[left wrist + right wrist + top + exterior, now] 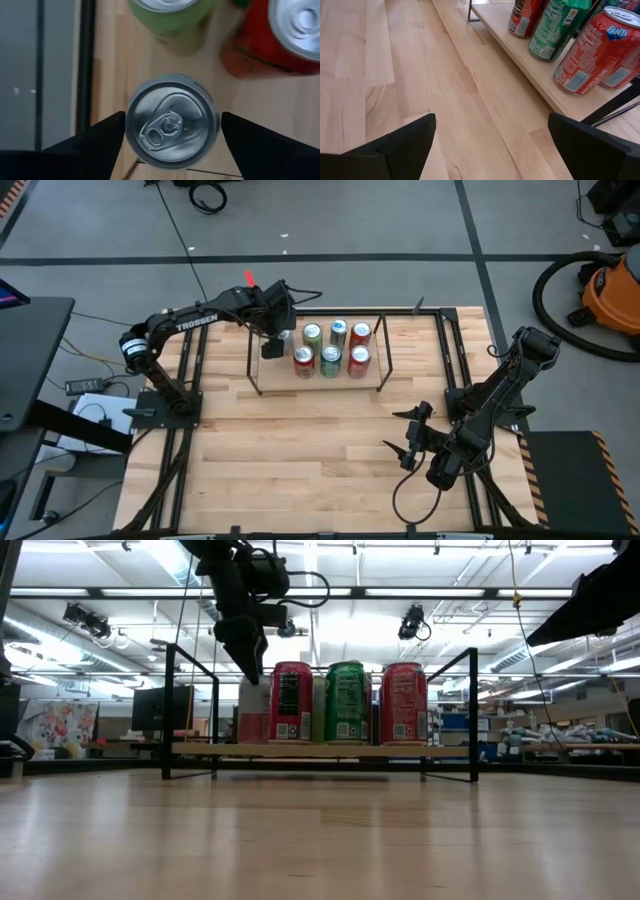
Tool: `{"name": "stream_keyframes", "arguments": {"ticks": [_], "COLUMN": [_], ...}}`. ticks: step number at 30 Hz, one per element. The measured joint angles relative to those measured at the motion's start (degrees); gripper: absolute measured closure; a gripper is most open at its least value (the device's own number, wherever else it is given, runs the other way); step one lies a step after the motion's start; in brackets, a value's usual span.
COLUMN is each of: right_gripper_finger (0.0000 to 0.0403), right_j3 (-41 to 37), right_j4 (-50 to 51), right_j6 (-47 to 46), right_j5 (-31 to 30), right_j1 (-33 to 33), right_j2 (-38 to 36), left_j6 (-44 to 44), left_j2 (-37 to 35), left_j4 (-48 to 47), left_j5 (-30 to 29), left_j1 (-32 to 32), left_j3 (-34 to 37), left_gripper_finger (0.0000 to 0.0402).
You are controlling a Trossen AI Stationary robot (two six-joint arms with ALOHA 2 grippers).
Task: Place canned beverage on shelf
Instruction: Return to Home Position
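Note:
The shelf (270,380), thin black rods with a light wood deck (320,750), stands at the table's far middle. Several red and green cans (330,360) stand upright on the deck. A silver-topped pale can (172,120) stands upright on the deck at the row's left end (252,710). My left gripper (172,135) is right above it, pointing down and open, with one finger close on either side of the can's top. My right gripper (410,445) is open and empty over the table's near right part.
A larger black frame (185,360) edges the table on its left and right sides. Bare wood table (300,460) lies between the shelf and the near edge. The shelf's upright rods (168,710) rise at its corners. The right wrist view shows the shelf's cans (590,50) from the side.

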State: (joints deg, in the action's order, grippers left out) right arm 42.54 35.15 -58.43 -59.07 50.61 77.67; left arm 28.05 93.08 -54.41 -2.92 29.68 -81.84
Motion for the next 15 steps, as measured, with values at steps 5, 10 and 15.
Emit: {"name": "stream_keyframes", "arguments": {"ticks": [5, 10, 15], "right_gripper_finger": [0.0007, 0.0007, 0.0007], "right_j3": [0.0, 0.0, 0.0], "right_j4": [-0.4, -0.4, -0.4], "right_j6": [0.1, 0.1, 0.4], "right_j5": [0.0, 0.0, 0.0], "right_j1": [0.0, 0.0, 0.0], "right_j2": [0.0, 0.0, 0.0], "left_j6": [-1.2, -4.6, -8.8], "left_j2": [0.1, 0.1, -0.1], "left_j4": [0.0, -0.2, -0.7], "left_j5": [0.6, -0.4, -0.5], "left_j1": [-1.1, -1.7, -2.7], "left_j3": [0.1, 0.1, 0.0], "left_gripper_finger": [0.0035, 0.0024, 0.0024]}}
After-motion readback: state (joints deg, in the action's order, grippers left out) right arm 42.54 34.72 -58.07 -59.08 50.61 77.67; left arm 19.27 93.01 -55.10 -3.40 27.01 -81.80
